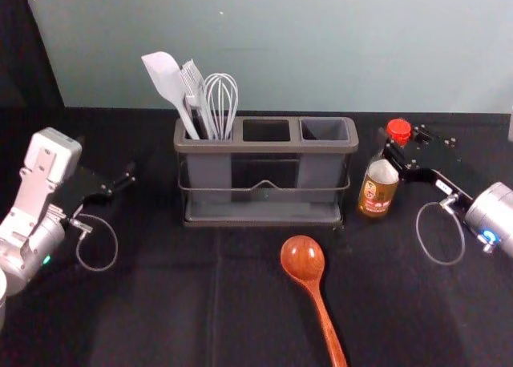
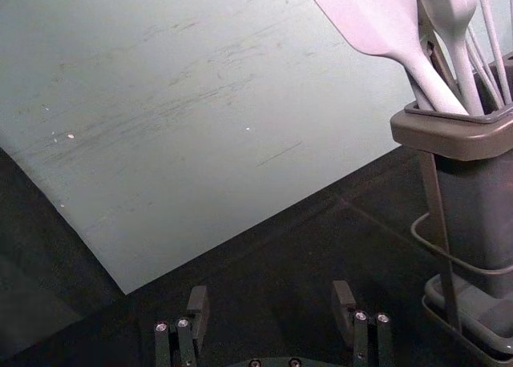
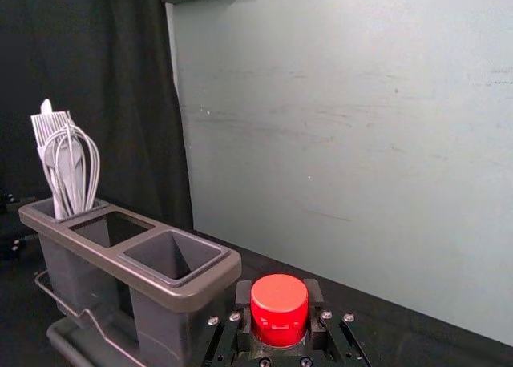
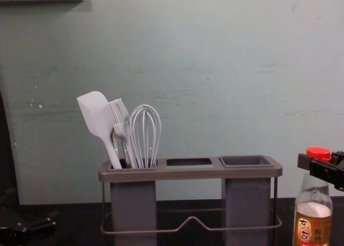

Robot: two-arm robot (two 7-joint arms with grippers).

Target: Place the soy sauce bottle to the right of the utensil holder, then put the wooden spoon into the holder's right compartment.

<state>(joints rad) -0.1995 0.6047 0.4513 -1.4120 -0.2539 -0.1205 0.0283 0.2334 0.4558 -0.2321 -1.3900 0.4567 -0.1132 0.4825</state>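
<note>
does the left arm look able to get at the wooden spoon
Probably yes: the left gripper is open and empty, and the way in front of the utensil holder to the wooden spoon looks free, though reach is uncertain.

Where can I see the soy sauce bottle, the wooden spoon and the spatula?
Soy sauce bottle (image 1: 375, 195): head view, on its label.
Wooden spoon (image 1: 303, 258): head view, on its bowl.
Spatula (image 4: 97, 115): chest view, on its broad blade.

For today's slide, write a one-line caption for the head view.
Right gripper holding soy sauce bottle right of utensil holder; wooden spoon in front, left gripper open opposite.
</note>
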